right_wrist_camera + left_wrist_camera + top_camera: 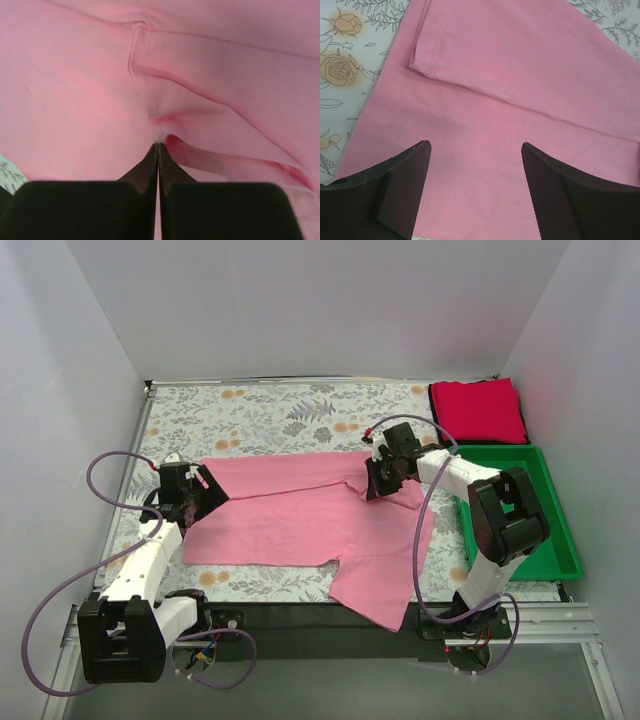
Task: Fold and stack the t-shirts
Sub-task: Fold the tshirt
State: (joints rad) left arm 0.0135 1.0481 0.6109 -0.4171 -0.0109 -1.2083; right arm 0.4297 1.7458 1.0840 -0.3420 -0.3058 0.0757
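Observation:
The light pink t-shirt (pixel 300 515) lies spread across the floral cloth, partly folded, with one part hanging over the table's front edge. The crimson red t-shirt (pixel 478 410) lies folded at the back right. My left gripper (pixel 205 490) is open over the pink shirt's left edge; in the left wrist view its gripper (pixel 475 147) has pink fabric (pixel 520 75) between and beyond the fingers, with nothing held. My right gripper (pixel 372 485) is shut on a hem fold of the pink shirt (pixel 200 90), pinched at the tips of the gripper (pixel 158 145).
A green plastic bin (pixel 548 530) stands at the right, in front of the red shirt. The floral table cloth (pixel 280 415) covers the table. White walls close in the left, back and right sides. Purple cables loop beside both arms.

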